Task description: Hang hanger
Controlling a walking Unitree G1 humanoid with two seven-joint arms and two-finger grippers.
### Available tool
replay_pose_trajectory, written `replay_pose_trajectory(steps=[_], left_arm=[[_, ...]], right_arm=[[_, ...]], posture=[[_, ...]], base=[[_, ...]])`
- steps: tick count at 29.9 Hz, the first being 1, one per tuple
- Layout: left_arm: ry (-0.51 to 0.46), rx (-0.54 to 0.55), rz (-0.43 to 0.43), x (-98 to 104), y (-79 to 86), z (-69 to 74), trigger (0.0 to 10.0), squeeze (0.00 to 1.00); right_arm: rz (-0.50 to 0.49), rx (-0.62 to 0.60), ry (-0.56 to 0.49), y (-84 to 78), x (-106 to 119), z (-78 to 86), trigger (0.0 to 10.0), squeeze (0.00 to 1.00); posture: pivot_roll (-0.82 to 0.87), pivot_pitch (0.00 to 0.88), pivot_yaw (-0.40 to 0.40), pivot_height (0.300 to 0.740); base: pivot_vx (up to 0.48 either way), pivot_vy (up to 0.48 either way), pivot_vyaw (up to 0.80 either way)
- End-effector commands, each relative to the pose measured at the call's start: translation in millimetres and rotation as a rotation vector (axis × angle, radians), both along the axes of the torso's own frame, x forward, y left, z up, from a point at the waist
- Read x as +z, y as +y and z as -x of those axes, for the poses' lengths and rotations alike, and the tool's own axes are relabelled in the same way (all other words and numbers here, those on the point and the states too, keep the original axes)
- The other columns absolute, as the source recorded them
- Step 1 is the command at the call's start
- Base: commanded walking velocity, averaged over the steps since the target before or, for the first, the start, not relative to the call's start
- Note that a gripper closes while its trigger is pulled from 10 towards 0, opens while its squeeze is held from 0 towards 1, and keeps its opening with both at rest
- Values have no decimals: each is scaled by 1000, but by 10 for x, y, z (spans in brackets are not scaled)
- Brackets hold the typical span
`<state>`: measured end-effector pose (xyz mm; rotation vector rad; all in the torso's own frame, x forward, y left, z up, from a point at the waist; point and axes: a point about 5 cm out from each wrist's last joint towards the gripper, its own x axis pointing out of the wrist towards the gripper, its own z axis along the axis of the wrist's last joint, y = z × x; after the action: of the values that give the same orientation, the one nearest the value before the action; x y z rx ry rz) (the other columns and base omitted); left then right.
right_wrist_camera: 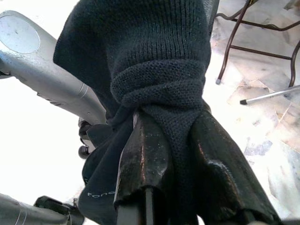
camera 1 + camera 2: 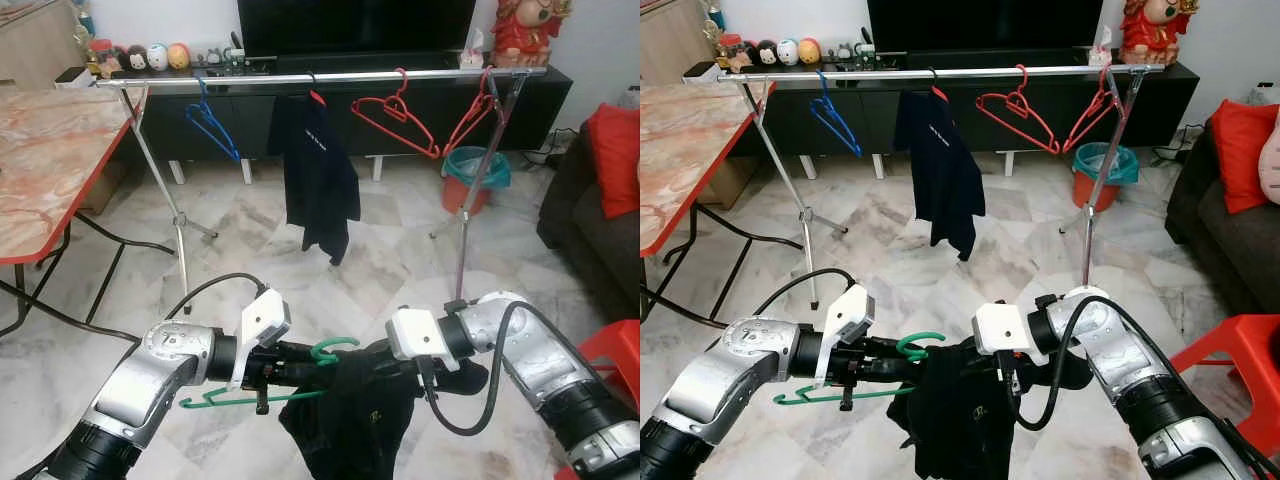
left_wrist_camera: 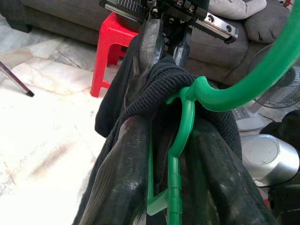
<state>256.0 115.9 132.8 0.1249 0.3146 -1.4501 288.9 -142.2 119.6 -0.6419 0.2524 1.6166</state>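
My left gripper point(image 2: 298, 363) is shut on the neck of a green hanger point(image 2: 331, 350), low in front of me. In the left wrist view its fingers point(image 3: 126, 164) clamp the green hanger point(image 3: 184, 117) and a fold of a dark knit garment point(image 3: 154, 89). That dark garment point(image 2: 355, 415) droops from the hanger. My right gripper point(image 1: 176, 136) is shut on a bunched fold of the garment point(image 1: 159, 70), close against the left one. A silver clothes rail point(image 2: 330, 77) stands further ahead across the room.
On the rail hang a blue hanger point(image 2: 210, 125), a black shirt point(image 2: 318, 175) and two red hangers point(image 2: 395, 120). A marble-top table point(image 2: 40, 150) is at the left. A bin point(image 2: 475, 175), a dark sofa point(image 2: 600, 220) and a red stool point(image 2: 610, 360) are at the right.
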Motion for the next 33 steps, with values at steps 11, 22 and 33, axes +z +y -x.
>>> replay_pose_trajectory(steps=[11, 22, 33], left_arm=[[-57, -22, -65, 148, 200, -28, 10000, 1000], [-92, 147, -148, 238, 670, -107, 10000, 1000], [-270, 646, -183, 313, 1221, -361, 10000, 0]], right_arm=[[43, 33, -29, 39, -16, 5, 0, 0], [109, -63, -57, -106, -104, -59, 0, 0], [94, -316, -145, -377, -69, -249, 0, 0]], posture=[[-26, 0, 30, 740], [-21, 0, 33, 740], [-16, 6, 31, 740]], base=[[0, 0, 0], [0, 0, 0], [0, 0, 0]])
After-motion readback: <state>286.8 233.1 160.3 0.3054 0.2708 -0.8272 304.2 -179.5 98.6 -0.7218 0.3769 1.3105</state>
